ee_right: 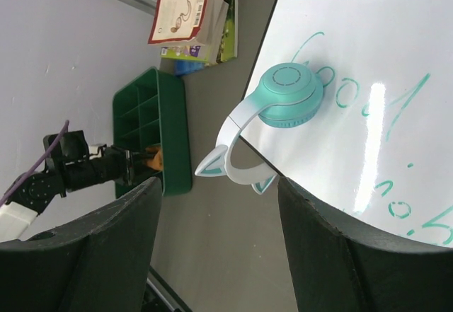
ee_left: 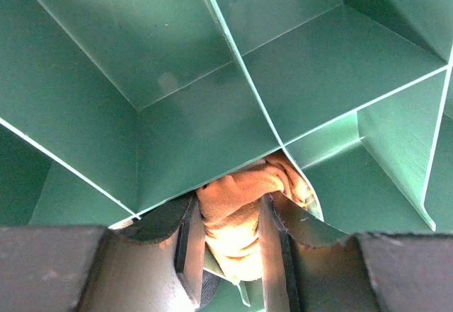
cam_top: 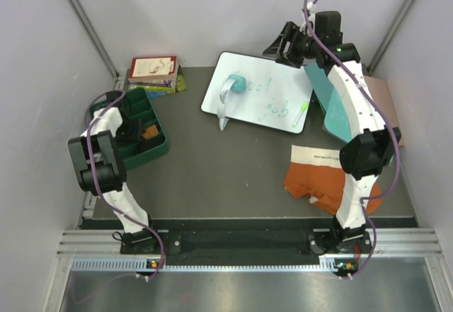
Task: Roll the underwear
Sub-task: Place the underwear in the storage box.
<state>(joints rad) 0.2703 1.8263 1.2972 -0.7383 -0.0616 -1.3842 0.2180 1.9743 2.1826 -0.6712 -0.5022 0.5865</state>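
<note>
A rolled mustard-tan underwear (ee_left: 237, 216) sits between the fingers of my left gripper (ee_left: 232, 206), which is shut on it inside a compartment of the green tray (ee_left: 212, 114). From above, that gripper (cam_top: 144, 132) reaches into the tray (cam_top: 159, 149) with the roll (cam_top: 150, 133) at its tip. A rust-orange underwear (cam_top: 315, 182) with a white waistband lies flat beside the right arm's base. My right gripper (cam_top: 279, 49) hangs open and empty at the far edge of the whiteboard (cam_top: 269, 85). In its wrist view this gripper (ee_right: 216, 248) faces the whiteboard and headphones.
Teal cat-ear headphones (cam_top: 231, 85) rest on the whiteboard's left edge, with a green marker (cam_top: 301, 111) on its right. A stack of books (cam_top: 152, 71) lies behind the tray. A teal board (cam_top: 338, 110) and a pink board (cam_top: 388, 93) lie under the right arm.
</note>
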